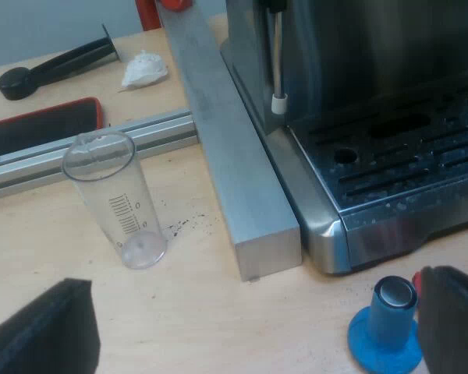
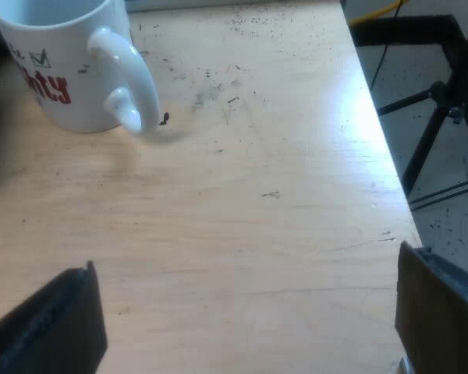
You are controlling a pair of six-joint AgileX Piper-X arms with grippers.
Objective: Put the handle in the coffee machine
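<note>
Left gripper (image 1: 249, 343), spread wide and empty, hangs over the wooden table (image 1: 203, 312), blue tamper (image 1: 386, 327) near one finger. Beyond stand the measuring glass (image 1: 113, 199) and espresso machine (image 1: 390, 156), the dark handle (image 1: 54, 66) lying farthest, loose on the table. Right gripper (image 2: 246, 327), likewise spread and empty, faces the mug (image 2: 62, 62).

Uneven light covers the worktop (image 2: 257, 234). The mug (image 2: 62, 70) casts a faint shadow by its handle; the espresso machine (image 1: 374, 140) glints at its tray.

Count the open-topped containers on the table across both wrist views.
2: a clear measuring glass standing beside the metal bar, and a white mug on the wooden table. Others may be hidden.
</note>
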